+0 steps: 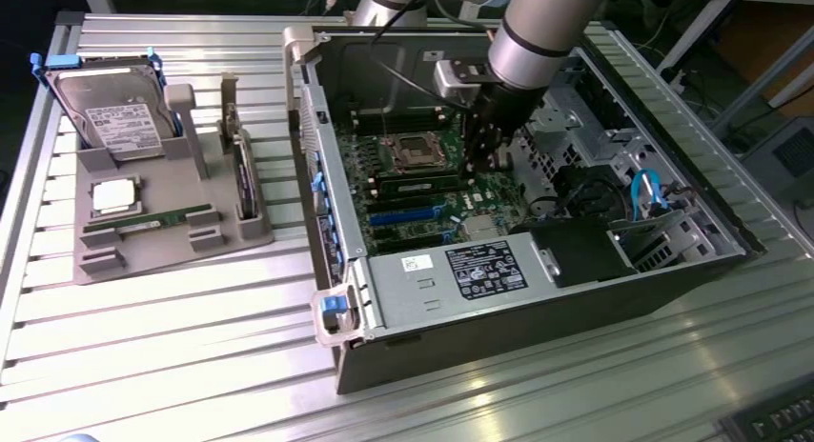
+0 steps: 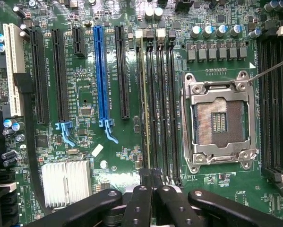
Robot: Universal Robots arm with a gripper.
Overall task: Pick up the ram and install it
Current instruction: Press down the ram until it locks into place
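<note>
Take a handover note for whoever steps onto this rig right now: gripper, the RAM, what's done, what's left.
Gripper: fingers closed together, low over the green motherboard.
Ram: the thin green circuit-board stick stands edge-on in a black slot, one end under the fingertips.
Done: ram picked up and brought into the slot.
Left: full seating unconfirmed; I cannot judge the latches.

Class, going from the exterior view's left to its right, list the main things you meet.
Hard drive → grey holder tray → blue case latch → ram seated in the motherboard → arm → blue cable.
</note>
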